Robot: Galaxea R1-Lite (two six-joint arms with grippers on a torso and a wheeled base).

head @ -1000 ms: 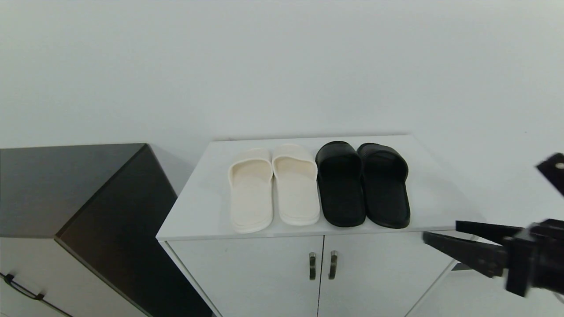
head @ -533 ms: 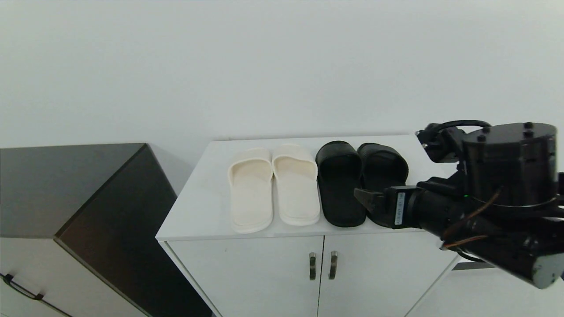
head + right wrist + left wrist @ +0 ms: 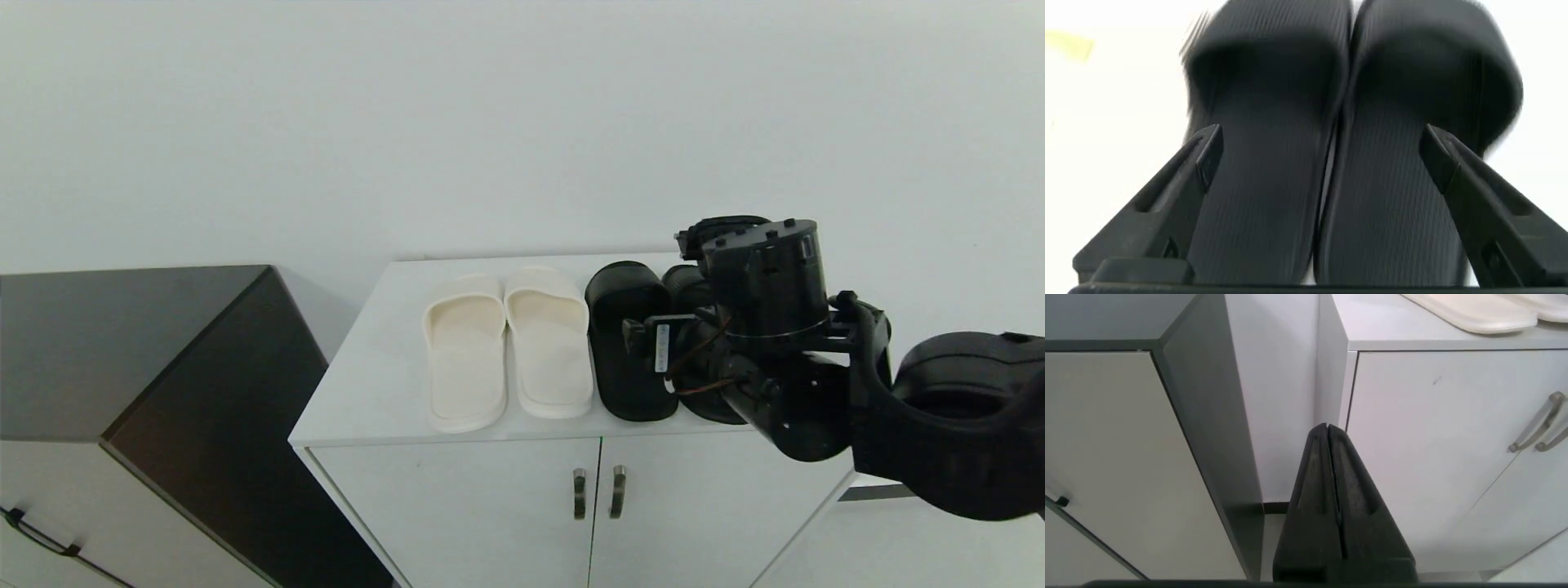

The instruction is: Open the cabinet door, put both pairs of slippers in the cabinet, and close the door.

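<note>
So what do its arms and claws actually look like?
The right arm is black, with rounded joints, a bolt-topped drum, thin reddish wires and a small white label. Both the right gripper and left gripper have two black, tapering, wedge-shaped fingers.

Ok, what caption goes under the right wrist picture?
Open right gripper framing the black slippers on the white cabinet.

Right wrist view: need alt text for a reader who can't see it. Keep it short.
The open right pincer is spread over a pair of black slippers, one finger toward each outer edge. The slippers lie side by side on the white cabinet top. Whether the pincer touches them cannot be told.
</note>
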